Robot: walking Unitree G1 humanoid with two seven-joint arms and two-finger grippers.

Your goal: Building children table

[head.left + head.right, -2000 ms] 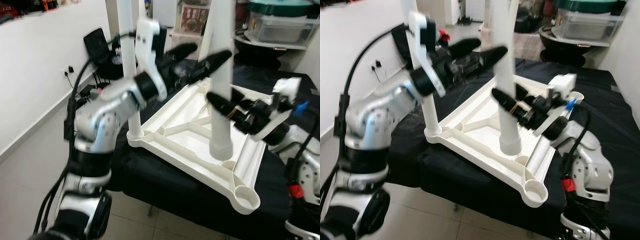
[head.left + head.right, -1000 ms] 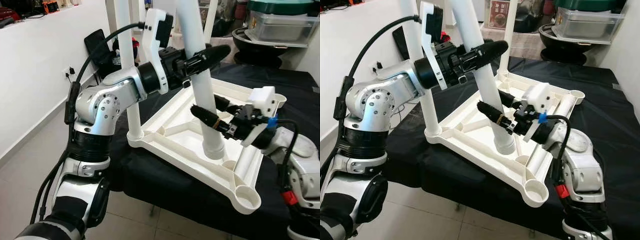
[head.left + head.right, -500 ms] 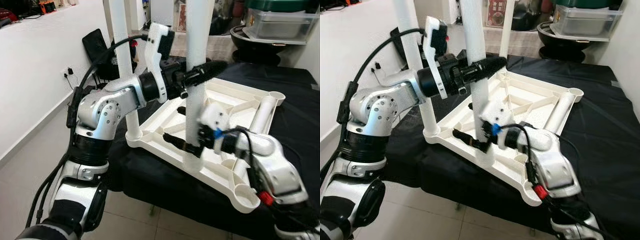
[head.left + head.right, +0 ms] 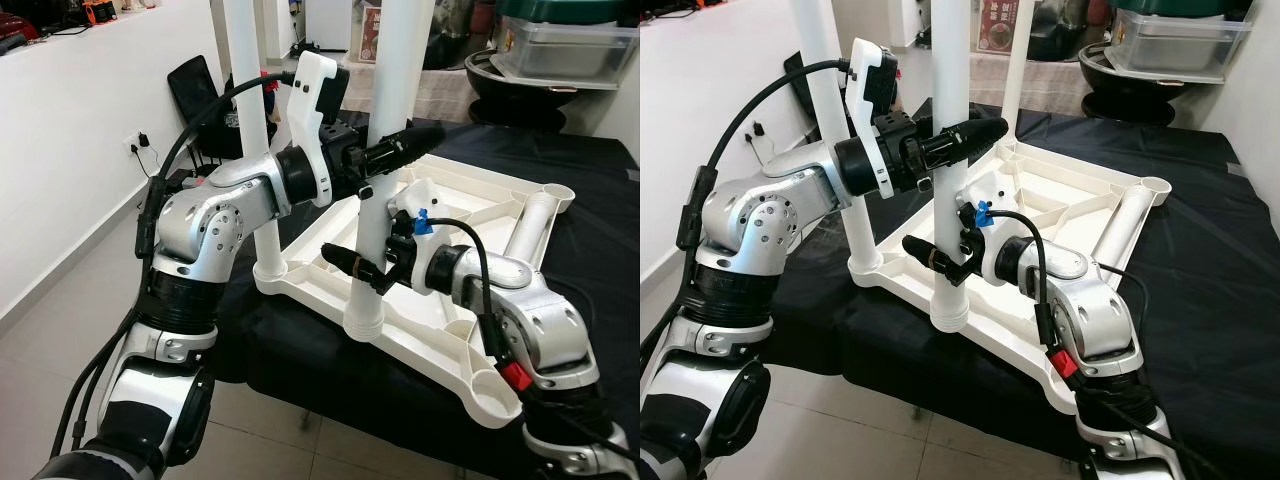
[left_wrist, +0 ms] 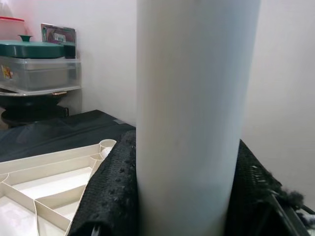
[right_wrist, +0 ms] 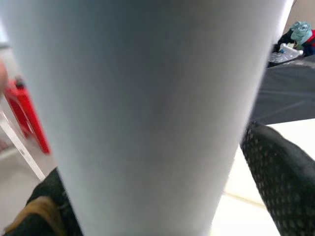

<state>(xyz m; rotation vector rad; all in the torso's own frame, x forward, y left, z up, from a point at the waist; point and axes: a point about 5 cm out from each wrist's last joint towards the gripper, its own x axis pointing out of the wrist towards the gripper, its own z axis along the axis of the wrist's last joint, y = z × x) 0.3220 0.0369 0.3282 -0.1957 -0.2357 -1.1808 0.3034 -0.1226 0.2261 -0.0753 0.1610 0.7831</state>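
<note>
Seating this leg is the job in hand, and only my left gripper is clamped on it. My left gripper (image 4: 395, 152) has its two black fingers closed around the white table leg (image 4: 378, 215) up high, and my right gripper (image 4: 352, 268) has its fingers open around the same leg lower down, just above its ribbed foot end. From the left wrist view I see the leg (image 5: 194, 118) squeezed between the black pads (image 5: 109, 191), so that hold looks firm.

The upturned white tabletop (image 4: 470, 345) lies underside-up on the black cloth (image 4: 300, 365), with one leg (image 4: 255, 150) already standing in the near-left corner. The held leg stands nearly upright, its lower end at the front rim of the tabletop. Whether it sits over a socket or against the rail, I cannot tell. An open corner socket (image 4: 492, 396) waits at the near-right, well apart from the leg's foot, and a loose leg (image 4: 527, 227) lies across the far-right corner.

I judge that doing this well means keeping the leg plumb, centring its foot over the socket, then pressing straight down with both grippers together so the tabletop does not slide.
</note>
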